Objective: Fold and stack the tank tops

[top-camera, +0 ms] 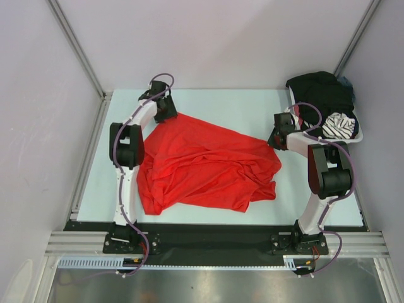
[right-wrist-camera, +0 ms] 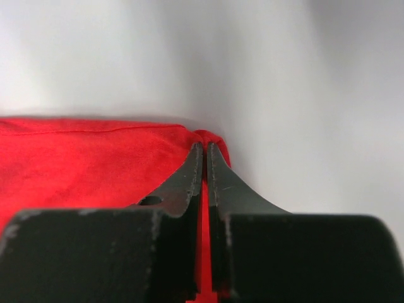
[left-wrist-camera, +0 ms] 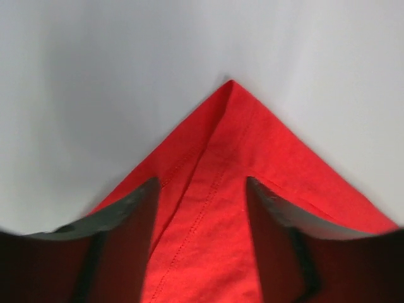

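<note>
While the right gripper point(right-wrist-camera: 205, 146) is clamped on the right edge of the red tank top point(top-camera: 202, 165), crumpled across the table point(top-camera: 252, 107), the left gripper point(left-wrist-camera: 201, 183) straddles its far-left corner, jaws apart. Closing too shallow could let the thin hem slip. The black tank top point(top-camera: 319, 88) sits in the basket point(top-camera: 357, 136), far right corner. No writing visible.

**Table** point(top-camera: 221, 107): a pale, flat top that is showing bare beyond the tips of both pairs of fingers.

**Red tank top** point(top-camera: 202, 164): is lying crumpled directly on the table and stretching from the left fingers point(left-wrist-camera: 136, 208) across to the right fingers point(right-wrist-camera: 189, 177). A stitched corner is resting between the left pair, and a bunched edge is sitting at the right tips.

**White basket** point(top-camera: 356, 137): is standing on the table just outboard of the right fingers.
</note>
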